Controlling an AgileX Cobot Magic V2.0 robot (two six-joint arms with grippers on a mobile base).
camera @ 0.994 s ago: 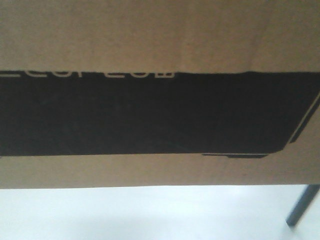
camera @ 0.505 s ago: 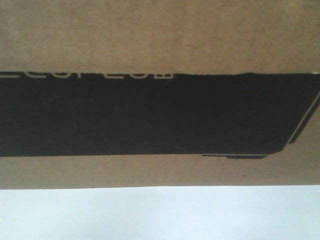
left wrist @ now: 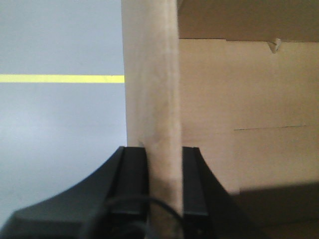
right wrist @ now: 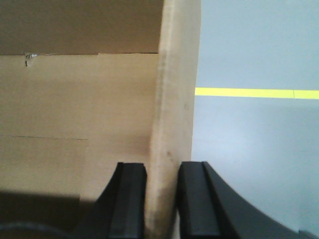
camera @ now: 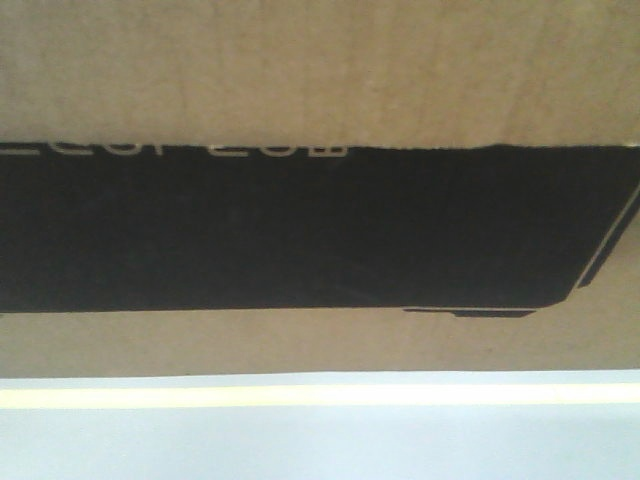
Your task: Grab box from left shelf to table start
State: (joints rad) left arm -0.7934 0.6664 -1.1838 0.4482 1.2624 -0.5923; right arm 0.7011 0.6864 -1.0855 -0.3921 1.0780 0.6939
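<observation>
A brown cardboard box [camera: 320, 70] with a wide black printed band fills most of the front view, held close to the camera above the floor. In the left wrist view my left gripper [left wrist: 164, 164] is shut on the box's upright left wall [left wrist: 152, 99], one black finger on each side. In the right wrist view my right gripper [right wrist: 162, 179] is shut on the box's upright right wall [right wrist: 177, 99] in the same way. The box's open inside [left wrist: 249, 99] shows beside each wall. The shelf and the table are out of view.
Grey floor [camera: 320, 445] shows under the box. A yellow line [camera: 320, 396] runs across it, also in the left wrist view [left wrist: 60, 78] and in the right wrist view [right wrist: 254, 93].
The box stays fixed in the front view while the floor behind it shifts. A dark leg at the lower right has gone from view, and the yellow line has come in.
</observation>
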